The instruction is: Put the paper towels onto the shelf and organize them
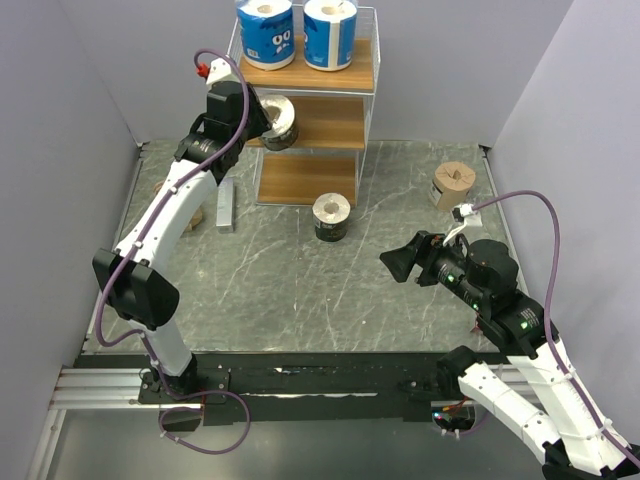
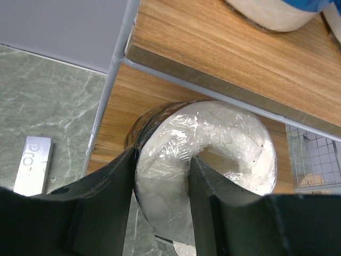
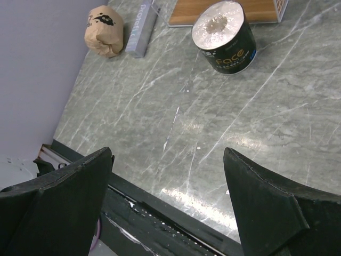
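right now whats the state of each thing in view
left gripper, partly open on first black roll at shelf middle tier
right gripper, open, empty
blue-and-white rolls, upright on top tier
second black roll, upright on table
tan roll, on table, right side
other tan roll, on table beside grey bar

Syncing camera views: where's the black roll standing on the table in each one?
Top external: black roll, centre, just before the shelf's bottom board.
Left wrist: partly in it, at the bottom edge, below a second roll at the shelf.
Right wrist: black roll, top, right of centre.
Shared landmark: grey metal bar, in all three.
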Motion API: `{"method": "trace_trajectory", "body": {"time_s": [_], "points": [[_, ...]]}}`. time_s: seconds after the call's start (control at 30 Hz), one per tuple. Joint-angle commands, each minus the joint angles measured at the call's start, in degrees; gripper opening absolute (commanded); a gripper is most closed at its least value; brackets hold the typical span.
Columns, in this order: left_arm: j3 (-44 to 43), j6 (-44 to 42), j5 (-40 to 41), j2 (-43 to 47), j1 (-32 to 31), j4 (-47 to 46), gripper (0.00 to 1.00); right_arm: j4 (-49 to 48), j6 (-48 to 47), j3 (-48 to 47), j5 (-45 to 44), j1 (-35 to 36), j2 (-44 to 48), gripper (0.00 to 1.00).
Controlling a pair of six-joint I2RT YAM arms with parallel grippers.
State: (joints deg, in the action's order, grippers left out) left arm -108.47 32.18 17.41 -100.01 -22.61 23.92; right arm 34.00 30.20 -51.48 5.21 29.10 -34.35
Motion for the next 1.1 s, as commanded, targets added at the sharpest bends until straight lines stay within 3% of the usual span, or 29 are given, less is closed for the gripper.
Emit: {"method": "trace_trajectory", "body": {"time_s": [0.0, 0.17, 0.33, 0.5, 0.83, 1.07], "points": [[-2.28, -0.37, 1.58, 0.69, 0.11, -8.27, 0.48, -1.48, -0.05, -2.22, -0.64, 0.16, 0.42, 0.91], [-2.63, -0.90, 1.57, 0.34, 0.11, -10.82, 0.49, -1.30, -0.05, -2.30, -0.82, 0.16, 0.33, 0.91], [-1.32, -1.86, 0.96, 1.74, 0.02, -13.64, 0.68, -1.21, -0.14, -2.22, -1.17, 0.08, 0.60, 0.91], [2.46, -4.23, 0.70, 4.99, 0.11, -16.45, 0.76, -0.95, 0.13, -2.04, -1.26, 0.17, 0.86, 0.91], [19.06, -6.61, -6.42, 16.06, -0.15, -20.14, 0.55, -0.78, 0.57, -1.51, -0.99, 0.08, 1.30, 0.91], [20.84, -6.43, -7.30, 14.05, -0.94, -20.14, 0.51, -1.04, 0.92, -1.51, -0.64, 0.17, 1.13, 0.91]]}}
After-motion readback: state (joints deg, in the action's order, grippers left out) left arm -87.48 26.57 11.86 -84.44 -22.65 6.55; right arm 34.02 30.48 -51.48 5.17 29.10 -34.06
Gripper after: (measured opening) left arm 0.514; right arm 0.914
